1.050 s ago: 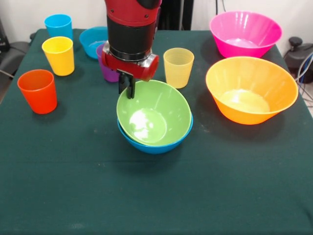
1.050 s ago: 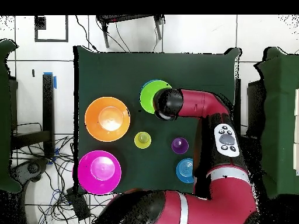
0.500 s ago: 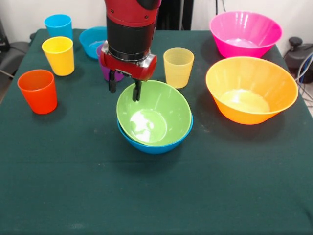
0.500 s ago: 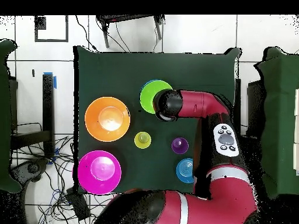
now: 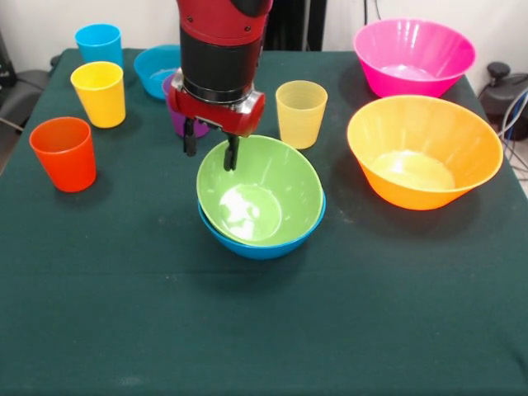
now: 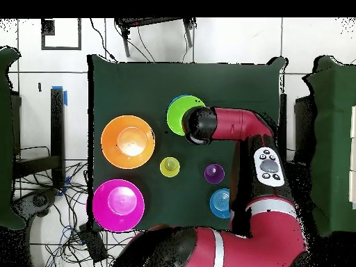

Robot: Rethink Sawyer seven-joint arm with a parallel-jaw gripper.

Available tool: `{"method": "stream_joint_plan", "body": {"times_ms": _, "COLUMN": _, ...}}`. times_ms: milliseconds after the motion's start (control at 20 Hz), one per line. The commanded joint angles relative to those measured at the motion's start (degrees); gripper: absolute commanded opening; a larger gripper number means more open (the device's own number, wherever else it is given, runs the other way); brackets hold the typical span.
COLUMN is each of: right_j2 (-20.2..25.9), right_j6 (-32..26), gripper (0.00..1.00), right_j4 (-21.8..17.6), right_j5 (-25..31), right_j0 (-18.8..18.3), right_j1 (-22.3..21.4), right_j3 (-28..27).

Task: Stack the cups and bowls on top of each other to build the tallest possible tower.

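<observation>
A medium green bowl (image 5: 257,192) sits nested in a medium blue bowl (image 5: 262,247) at the table's middle; this pair also shows as the green bowl (image 6: 179,115) in the overhead view. My gripper (image 5: 210,148) hangs open over the green bowl's far-left rim, one finger (image 5: 232,153) inside the rim and the other outside. The large orange-yellow bowl (image 5: 423,152) and pink bowl (image 5: 413,56) stand to the right. Orange cup (image 5: 63,153), yellow cup (image 5: 100,93) and blue cup (image 5: 99,44) line the left side. A pale yellow cup (image 5: 301,113) stands behind the green bowl.
A purple cup (image 5: 177,122) and a small blue bowl (image 5: 154,69) stand behind my wrist, partly hidden by it. From overhead my arm (image 6: 236,128) covers the table's right part; the orange-yellow bowl (image 6: 128,142) and pink bowl (image 6: 118,205) lie at the left.
My fingers were shut at the green bowl's rim one second ago; they have since opened and let it go. The bowls and cups have not moved.
</observation>
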Motion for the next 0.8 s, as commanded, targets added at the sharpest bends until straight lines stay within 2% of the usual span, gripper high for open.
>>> {"method": "stream_joint_plan", "body": {"times_ms": 50, "right_j2": 4.61, "right_j6": -9.23, "gripper": 1.00, "right_j4": -2.05, "right_j5": 10.78, "right_j0": 2.02, "right_j1": -0.80, "right_j3": -3.17}}
{"method": "stream_joint_plan", "body": {"times_ms": 100, "right_j2": 4.60, "right_j6": -9.02, "gripper": 1.00, "right_j4": -1.48, "right_j5": 13.59, "right_j0": 2.85, "right_j1": -1.46, "right_j3": -4.97}}
{"method": "stream_joint_plan", "body": {"times_ms": 450, "right_j2": 4.81, "right_j6": -5.62, "gripper": 1.00, "right_j4": -0.51, "right_j5": 21.19, "right_j0": 6.55, "right_j1": -1.63, "right_j3": -12.03}}
{"method": "stream_joint_plan", "body": {"times_ms": 550, "right_j2": 4.66, "right_j6": -4.09, "gripper": 1.00, "right_j4": -0.44, "right_j5": 22.40, "right_j0": 7.66, "right_j1": -1.07, "right_j3": -13.96}}
{"method": "stream_joint_plan", "body": {"times_ms": 800, "right_j2": 3.97, "right_j6": -0.28, "gripper": 1.00, "right_j4": -0.99, "right_j5": 20.52, "right_j0": 10.16, "right_j1": 1.38, "right_j3": -17.61}}
